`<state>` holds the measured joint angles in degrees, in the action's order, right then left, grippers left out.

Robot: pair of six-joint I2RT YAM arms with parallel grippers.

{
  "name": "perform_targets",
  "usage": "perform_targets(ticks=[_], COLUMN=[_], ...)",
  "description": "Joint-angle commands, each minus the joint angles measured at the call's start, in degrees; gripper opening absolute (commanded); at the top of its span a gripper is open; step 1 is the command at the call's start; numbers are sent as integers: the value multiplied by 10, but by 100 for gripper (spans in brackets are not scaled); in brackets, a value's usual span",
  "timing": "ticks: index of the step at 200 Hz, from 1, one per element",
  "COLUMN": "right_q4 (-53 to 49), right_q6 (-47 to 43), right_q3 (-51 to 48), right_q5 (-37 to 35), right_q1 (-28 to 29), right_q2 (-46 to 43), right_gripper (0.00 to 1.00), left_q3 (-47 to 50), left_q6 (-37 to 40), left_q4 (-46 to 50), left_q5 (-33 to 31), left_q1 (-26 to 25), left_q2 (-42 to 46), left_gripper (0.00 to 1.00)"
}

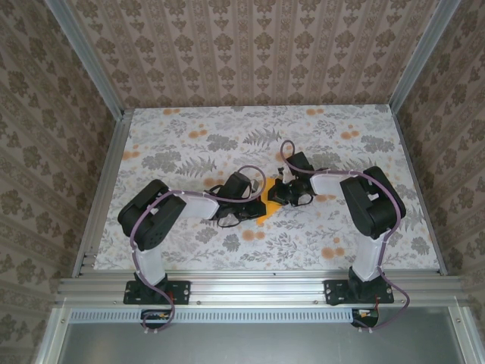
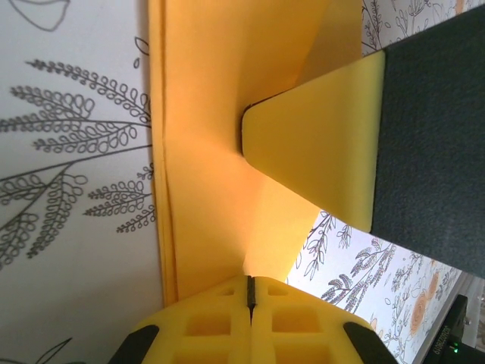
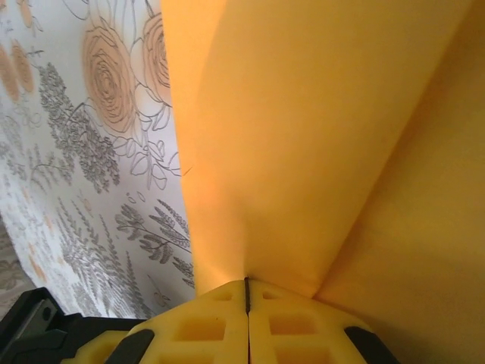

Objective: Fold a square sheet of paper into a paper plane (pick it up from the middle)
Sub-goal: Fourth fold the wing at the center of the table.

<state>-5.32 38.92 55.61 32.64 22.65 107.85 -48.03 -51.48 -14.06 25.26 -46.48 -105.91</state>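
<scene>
The orange sheet [image 1: 267, 209] lies near the centre of the flowered counter [image 1: 189, 144], between the two arms' wrists. The left arm [image 1: 189, 206] reaches it from 9 o'clock and the right arm [image 1: 356, 189] from 3 o'clock.

In the left wrist view the left jaws are closed, the yellow pads [image 2: 220, 326] meeting at 6 o'clock with the paper's [image 2: 204, 114] lower edge pinched in the seam. A doubled edge runs down the 9 o'clock side, so the sheet looks already folded at least once. A yellow-tipped black finger [image 2: 318, 152], by my reading the other arm's, comes in from 3 o'clock across the paper; whether it presses on it I cannot tell.

In the right wrist view the right jaws are likewise closed on the paper [image 3: 303, 136], which fans upward from the pads [image 3: 204, 330] with a crease line running toward 1 o'clock.

The sheet should handle as very light, thin and limp: it bends under its own weight, keeps any crease, and could tear or wrinkle if the two grips pull against each other. It is probably not slick against the foam-like pads. The best hold is close to a folded edge or crease, where the layers stiffen it, with both grips moving together.
</scene>
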Motion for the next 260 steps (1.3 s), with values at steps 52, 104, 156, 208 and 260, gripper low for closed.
perform_targets(ticks=[52,104,156,208,260], right_q4=[-28,-93,-86,-88,-88], right_q6=[-10,-26,-22,-23,-40], right_q3=[-26,-13,-15,-10,10], right_q5=[31,-45,-46,-46,-50], right_q1=[12,12,13,12,9], right_q2=[-4,22,34,36,34], right_gripper=[7,5,5,5,5], left_q3=[28,36,16,16,40], left_q6=[-5,-43,-48,-51,-19], left_q4=[52,-27,-49,-43,38], left_q5=[-32,7,25,33,7], left_q1=[0,15,17,10,9], left_q2=[-21,29,24,-12,-3], left_gripper=[0,0,3,1,0])
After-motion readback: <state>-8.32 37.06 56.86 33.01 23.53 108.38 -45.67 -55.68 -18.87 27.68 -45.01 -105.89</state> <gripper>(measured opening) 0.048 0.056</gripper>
